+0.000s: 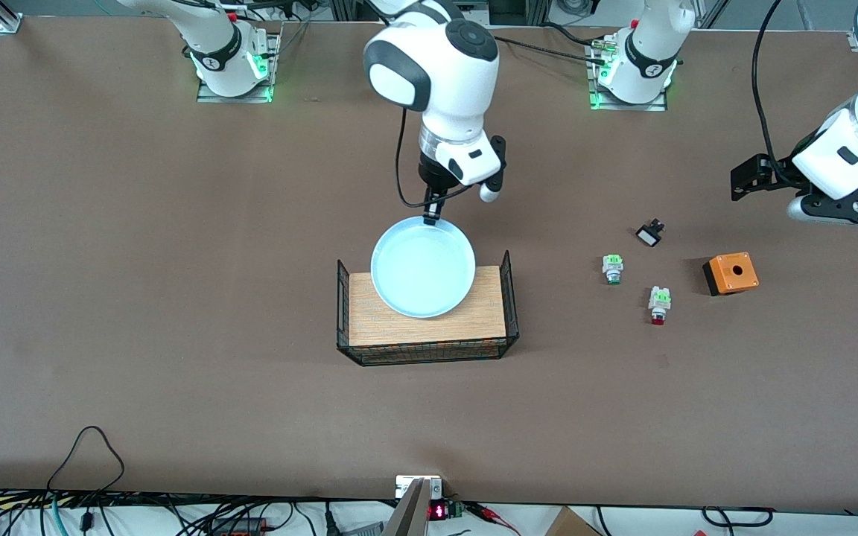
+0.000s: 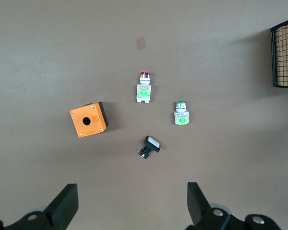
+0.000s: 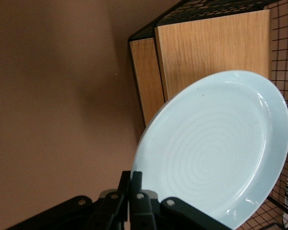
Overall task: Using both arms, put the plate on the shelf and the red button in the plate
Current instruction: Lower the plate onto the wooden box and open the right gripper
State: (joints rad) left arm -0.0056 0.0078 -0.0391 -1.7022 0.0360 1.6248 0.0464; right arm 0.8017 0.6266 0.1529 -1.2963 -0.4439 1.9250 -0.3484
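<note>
Two claws — right claw [image 1: 433, 217] clamped on plate [image 1: 422, 268] rim over tray [image 1: 429, 316]; left claw [image 2: 129, 206] spread wide above desk.

You see the pale-blue plate [image 1: 422, 268] held tilted over the wire basket [image 1: 509, 298]; the red button [image 1: 658, 304] lies on the desk [image 1: 176, 298].

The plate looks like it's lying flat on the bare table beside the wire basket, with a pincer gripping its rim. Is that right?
Not quite. The plate isn't on the bare table: the right pincer holds it by the rim over the wooden board in the wire basket. The front view and the right wrist view show the board beneath it. The rim grip is correct.
</note>
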